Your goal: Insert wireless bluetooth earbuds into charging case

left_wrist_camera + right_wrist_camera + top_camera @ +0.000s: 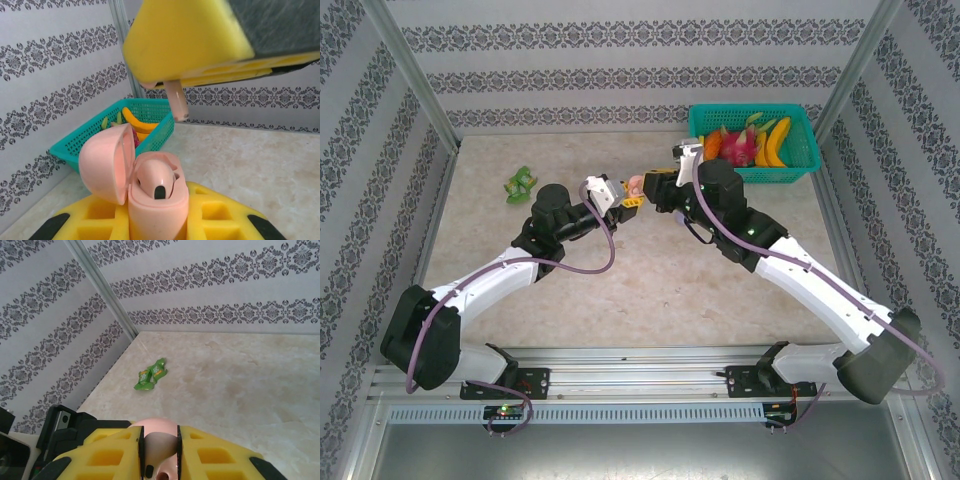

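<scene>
Earbud one [159,182] is sitting in its well inside the pink case [150,210], whose lid [107,162] is standing hinged open to one side. Earbud two [177,102] is hanging near the open case without touching it. The right gripper [653,185] is pinching it between nearly closed fingers, with the stem poking out toward the case. The left gripper [623,200] is clamping the case body, fingers tight on both sides. We are counting two buds and one case. Behind, a teal basket [805,152] is holding bananas [775,140] and a pink fruit [740,148]; we cannot tell the exact fruit count. Two green packets are lying on the table [650,290], well apart.
</scene>
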